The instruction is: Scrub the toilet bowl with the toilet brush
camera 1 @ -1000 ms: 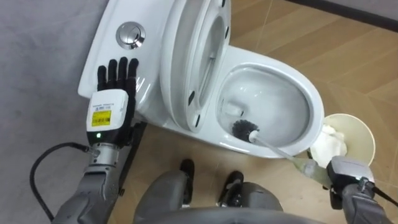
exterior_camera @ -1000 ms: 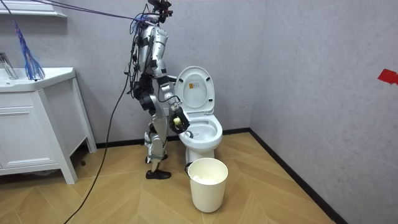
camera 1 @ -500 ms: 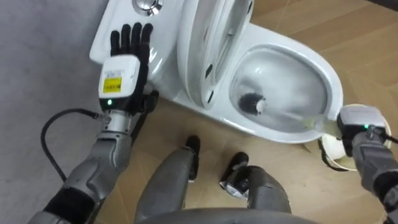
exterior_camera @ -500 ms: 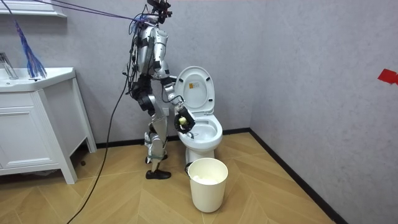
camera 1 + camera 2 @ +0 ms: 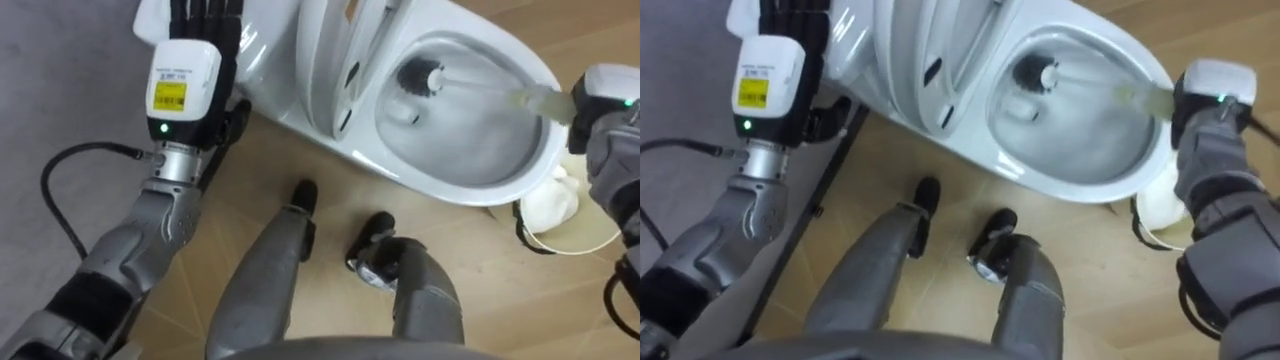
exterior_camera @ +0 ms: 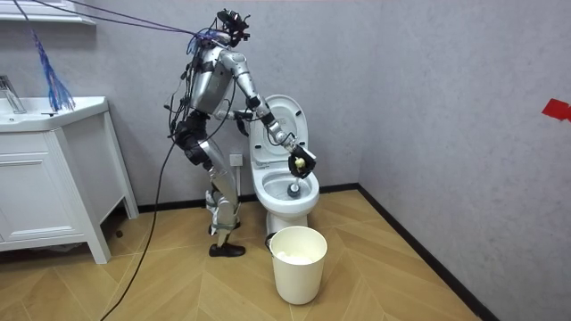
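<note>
The white toilet (image 5: 480,165) has its seat and lid (image 5: 330,60) raised. A dark-bristled toilet brush head (image 5: 420,76) sits inside the bowl near its back wall. Its pale translucent handle (image 5: 510,96) runs right into my right hand (image 5: 605,105), which is shut on it beyond the bowl's right rim. My left hand (image 5: 190,60) lies open with straight fingers on the tank top (image 5: 255,50). In the room view I stand at the toilet's side, bent forward, right hand (image 6: 302,160) stretched over the bowl (image 6: 290,189).
A white waste bin (image 5: 560,215) with crumpled paper inside stands on the wooden floor by the bowl's front; it also appears as the bin (image 6: 298,263). A white vanity cabinet (image 6: 53,178) stands at the room view's left. A grey wall is behind the tank.
My right arm reached out over the bowl, carrying the brush head from the near side toward the back wall. I leaned further forward, so the eye view shifted. The left hand stayed on the tank.
</note>
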